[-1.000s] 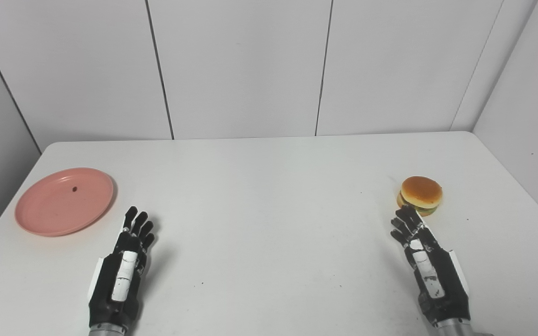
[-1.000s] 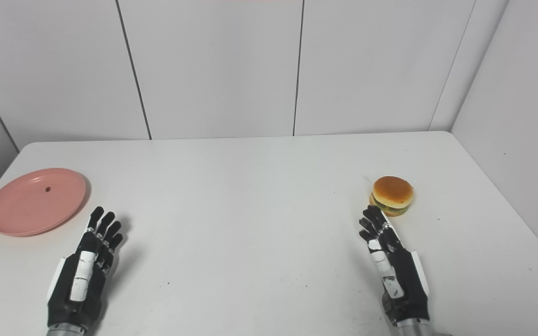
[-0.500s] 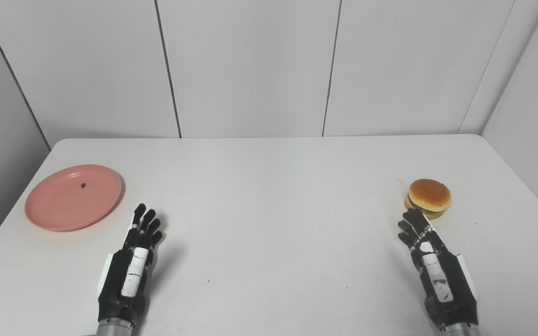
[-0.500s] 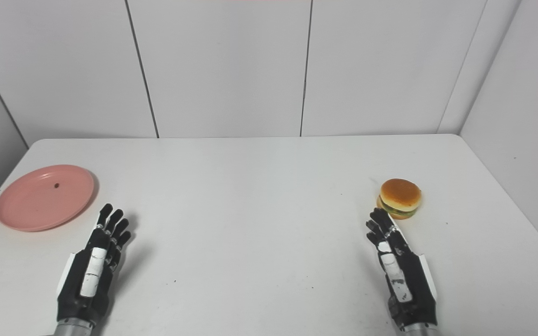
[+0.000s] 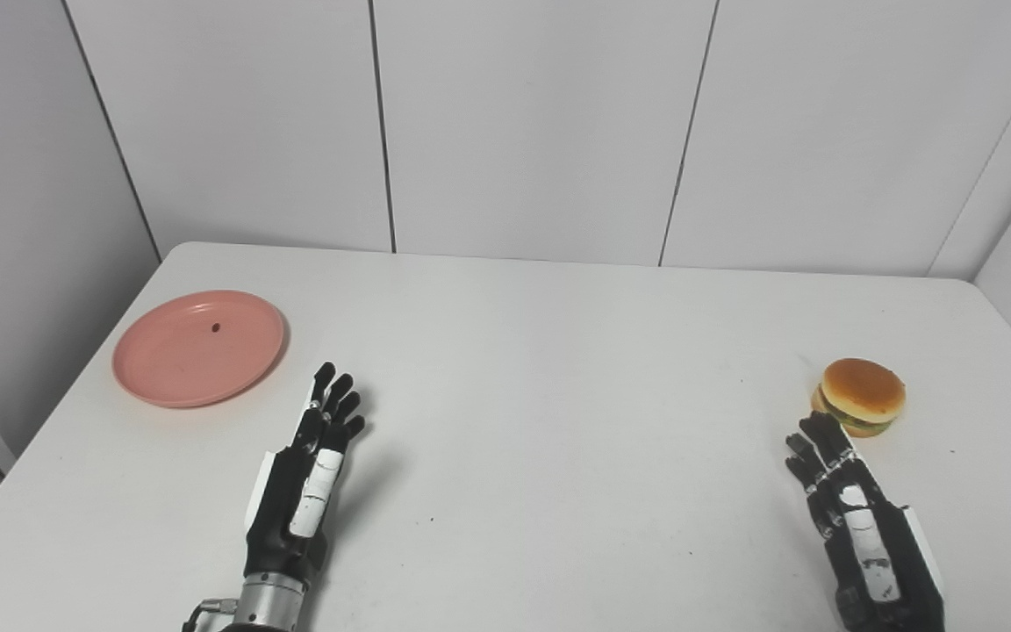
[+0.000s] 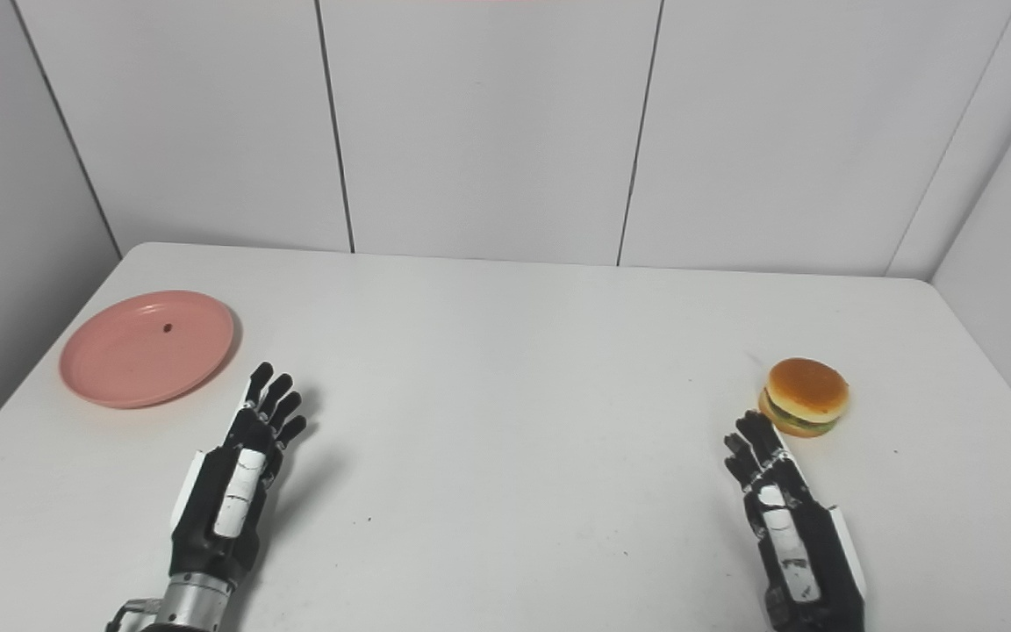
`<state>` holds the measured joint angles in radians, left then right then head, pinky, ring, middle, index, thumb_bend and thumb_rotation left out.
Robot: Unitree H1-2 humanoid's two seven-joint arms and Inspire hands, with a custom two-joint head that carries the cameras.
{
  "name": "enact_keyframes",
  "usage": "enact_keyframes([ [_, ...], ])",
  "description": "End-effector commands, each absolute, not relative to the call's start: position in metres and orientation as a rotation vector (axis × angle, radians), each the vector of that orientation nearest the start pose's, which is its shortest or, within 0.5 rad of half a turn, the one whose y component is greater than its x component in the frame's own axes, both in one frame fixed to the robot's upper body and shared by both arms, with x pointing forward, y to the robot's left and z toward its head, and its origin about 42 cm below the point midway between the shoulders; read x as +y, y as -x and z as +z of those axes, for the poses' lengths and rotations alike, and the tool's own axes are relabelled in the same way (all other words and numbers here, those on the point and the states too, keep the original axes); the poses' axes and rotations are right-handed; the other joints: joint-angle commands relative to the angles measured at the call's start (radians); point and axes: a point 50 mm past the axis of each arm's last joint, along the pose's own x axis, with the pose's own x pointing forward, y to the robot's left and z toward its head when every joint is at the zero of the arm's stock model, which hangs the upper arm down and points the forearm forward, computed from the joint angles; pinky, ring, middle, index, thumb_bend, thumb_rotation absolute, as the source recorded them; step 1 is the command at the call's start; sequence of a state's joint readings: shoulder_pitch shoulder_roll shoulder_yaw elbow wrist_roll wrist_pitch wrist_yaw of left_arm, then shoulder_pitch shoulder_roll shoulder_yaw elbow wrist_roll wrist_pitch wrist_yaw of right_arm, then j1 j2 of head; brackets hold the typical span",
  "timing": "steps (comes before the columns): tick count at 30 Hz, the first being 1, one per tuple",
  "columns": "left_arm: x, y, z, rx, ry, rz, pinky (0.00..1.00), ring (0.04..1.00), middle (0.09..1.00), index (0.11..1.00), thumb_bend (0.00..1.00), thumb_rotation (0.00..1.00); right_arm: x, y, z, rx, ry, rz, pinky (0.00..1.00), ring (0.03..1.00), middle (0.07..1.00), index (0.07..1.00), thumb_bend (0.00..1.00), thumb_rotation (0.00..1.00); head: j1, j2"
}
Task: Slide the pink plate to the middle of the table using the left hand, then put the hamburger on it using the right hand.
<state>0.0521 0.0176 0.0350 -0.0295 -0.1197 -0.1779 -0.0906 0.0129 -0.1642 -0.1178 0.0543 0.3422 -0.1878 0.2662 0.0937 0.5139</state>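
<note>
Wide bare stretch across the middle of the table (image 5: 558, 421), nothing standing on it. The left hand (image 5: 308, 478) has an open lane up and left to the plate (image 5: 199, 348), which lies near the table's left edge. The right hand (image 6: 786, 518) sits just short of the hamburger (image 6: 805, 396), fingertips nearly at it, with nothing between them.

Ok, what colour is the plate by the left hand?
Pink, with a small dark speck; the plate shows best in the left eye view.
</note>
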Motion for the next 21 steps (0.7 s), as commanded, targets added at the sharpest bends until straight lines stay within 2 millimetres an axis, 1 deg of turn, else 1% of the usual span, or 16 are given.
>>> enact_keyframes([
  [1,0.219,-0.266,0.090,-0.129,0.084,-0.044,0.94,0.966,0.978,1.000,0.84,0.82,-0.308,-0.282,0.082,-0.093,-0.137,0.064,0.96,0.928,0.940,0.916,0.78,0.77,-0.008,-0.004],
  [5,0.220,-0.268,0.088,-0.121,0.103,-0.038,0.94,0.964,0.976,1.000,0.82,0.82,-0.308,-0.285,0.078,-0.088,-0.136,0.061,0.96,0.934,0.950,0.922,0.79,0.76,0.017,-0.015],
  [7,0.219,-0.270,0.086,-0.120,0.100,-0.047,0.95,0.967,0.978,1.000,0.82,0.82,-0.310,-0.286,0.075,-0.085,-0.143,0.057,0.97,0.937,0.949,0.915,0.78,0.75,0.055,-0.028],
  [8,0.219,-0.271,0.085,-0.121,0.096,-0.050,0.95,0.972,0.981,1.000,0.82,0.82,-0.311,-0.286,0.074,-0.084,-0.146,0.055,0.98,0.940,0.950,0.915,0.77,0.76,0.055,-0.028],
  [9,0.218,-0.272,0.082,-0.122,0.097,-0.050,0.95,0.975,0.982,1.000,0.82,0.82,-0.312,-0.287,0.072,-0.079,-0.152,0.053,0.98,0.941,0.950,0.915,0.77,0.76,0.089,-0.043],
  [10,0.217,-0.273,0.081,-0.122,0.098,-0.050,0.95,0.972,0.980,1.000,0.82,0.81,-0.313,-0.287,0.071,-0.075,-0.156,0.052,0.99,0.950,0.957,0.922,0.77,0.75,0.094,-0.044],
  [11,0.216,-0.274,0.079,-0.123,0.099,-0.045,0.95,0.971,0.979,1.000,0.82,0.81,-0.314,-0.288,0.070,-0.074,-0.157,0.054,1.00,0.954,0.959,0.925,0.77,0.75,0.118,-0.055],
  [14,0.212,-0.277,0.075,-0.122,0.103,-0.034,0.93,0.968,0.980,1.000,0.83,0.81,-0.318,-0.289,0.067,-0.070,-0.153,0.059,1.00,0.969,0.974,0.951,0.75,0.77,0.149,-0.073],
  [21,0.203,-0.279,0.068,-0.118,0.112,-0.029,0.94,0.973,0.986,1.000,0.86,0.81,-0.323,-0.288,0.062,-0.059,-0.150,0.056,1.00,0.975,0.976,0.957,0.70,0.80,0.186,-0.113],
])
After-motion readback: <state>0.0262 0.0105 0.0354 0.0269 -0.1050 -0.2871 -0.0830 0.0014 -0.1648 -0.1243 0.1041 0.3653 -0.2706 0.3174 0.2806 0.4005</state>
